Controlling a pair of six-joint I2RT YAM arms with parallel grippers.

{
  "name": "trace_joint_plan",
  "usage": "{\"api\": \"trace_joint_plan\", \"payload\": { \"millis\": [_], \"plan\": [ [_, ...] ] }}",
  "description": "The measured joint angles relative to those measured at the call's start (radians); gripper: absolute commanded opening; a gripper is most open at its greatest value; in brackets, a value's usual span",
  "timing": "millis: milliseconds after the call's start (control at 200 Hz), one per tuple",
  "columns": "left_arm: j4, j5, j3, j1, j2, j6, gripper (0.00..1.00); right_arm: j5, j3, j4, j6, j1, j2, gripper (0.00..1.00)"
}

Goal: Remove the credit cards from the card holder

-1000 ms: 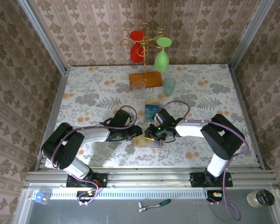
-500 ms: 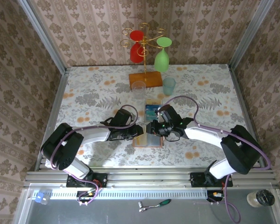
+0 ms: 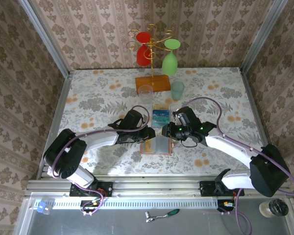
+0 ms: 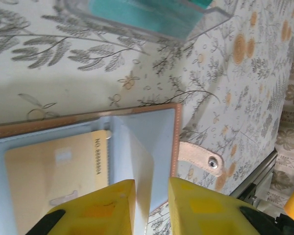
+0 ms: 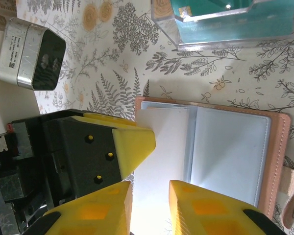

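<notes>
**Card holder** [image 3: 158, 145]: open flat on the tabletop [image 3: 98, 98], at 6 o'clock of the clear box [image 3: 160, 116], which holds teal credit cards [image 5: 235, 22].

**Tan card** [image 4: 49, 171]: sits pocketed, at 9 o'clock of a raised pocket leaf [image 4: 137, 156].

**Left end effector** [image 4: 152, 185]: narrowed around that leaf, not yet pinching it.

**Right end effector** [image 5: 151, 188]: fingers slightly parted astride the same leaf; cannot tell whether it grips.

**Step:** probably mid-extraction, exposing the tan card.

**Next:** the right end effector likely needs the card's free edge, drawing it out flat.

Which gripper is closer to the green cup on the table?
Right. Both are at the wallet, but the right gripper is almost straight in front of the cup; the left gripper is farther left and farther away.
</notes>
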Motion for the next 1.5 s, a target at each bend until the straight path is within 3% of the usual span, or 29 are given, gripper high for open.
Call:
{"api": "trace_joint_plan", "payload": {
  "millis": [660,875,1190,1500],
  "plan": [
    [0.043,0.048,0.131,-0.071,0.231,-0.001,0.22,0.011,-0.033,-0.035,0.000,-0.024,-0.063,0.27],
    [0.074,0.066,0.135,-0.073,0.269,-0.008,0.31,0.010,-0.034,-0.041,0.000,-0.029,-0.075,0.28],
    [0.175,0.084,0.129,-0.066,0.269,-0.048,0.38,0.010,-0.047,-0.041,0.000,-0.029,-0.076,0.29],
    [0.110,0.069,0.116,-0.008,0.137,-0.022,0.38,0.009,-0.047,-0.032,0.001,-0.029,-0.069,0.29]
  ]
}}
